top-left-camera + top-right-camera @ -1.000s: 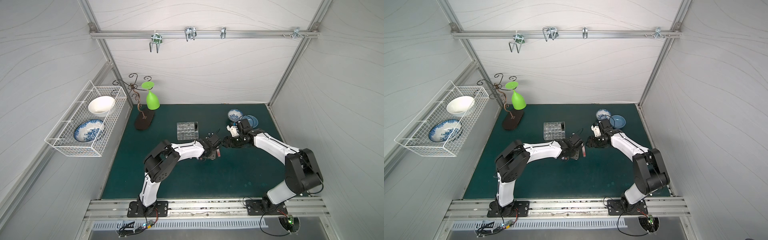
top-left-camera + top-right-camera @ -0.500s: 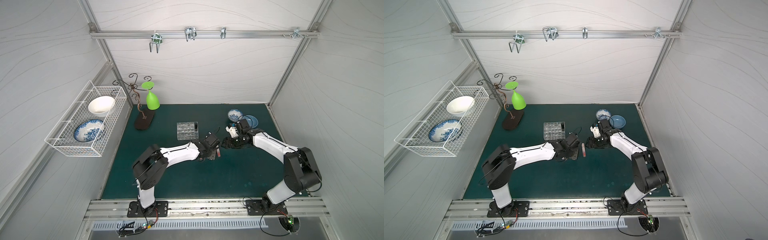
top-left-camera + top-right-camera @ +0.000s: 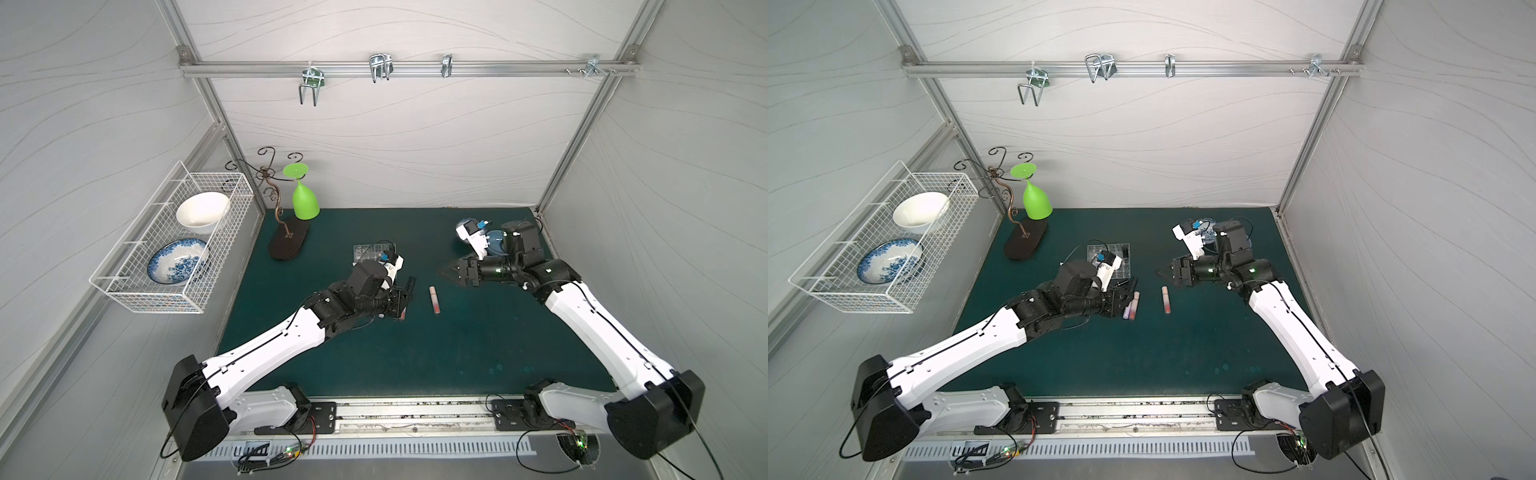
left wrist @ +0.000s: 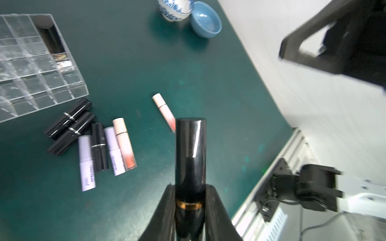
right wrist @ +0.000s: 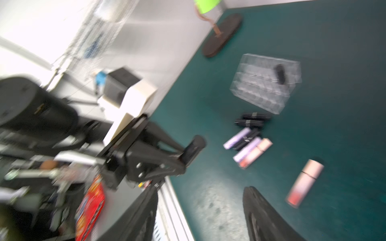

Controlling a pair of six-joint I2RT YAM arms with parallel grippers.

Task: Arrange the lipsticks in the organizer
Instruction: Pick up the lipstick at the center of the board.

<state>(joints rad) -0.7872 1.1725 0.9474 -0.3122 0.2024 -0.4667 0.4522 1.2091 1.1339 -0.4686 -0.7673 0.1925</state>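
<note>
Lipstick tube (image 4: 190, 150), glossy black, cylindrical, pinched in the left hand (image 4: 190, 188) over the dark green worktop (image 4: 208, 83).
Right hand (image 5: 202, 188) spread, empty; black, lilac and pink tubes (image 4: 98, 146) lie beside the clear acrylic grid organizer (image 4: 41, 68), one black tube (image 4: 50, 39) inside.

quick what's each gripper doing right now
Left gripper: shut on a black lipstick.
Right gripper: open, holding nothing.

I see my left pincer (image 4: 190, 186) has finished clamping the black lipstick (image 4: 190, 150) and pulled left, away from the right pincer (image 3: 451, 272), whose jaws now stand wider. A gap has opened between them, and my left arm (image 3: 270, 349) now stretches higher over the surface (image 3: 374, 365).
</note>
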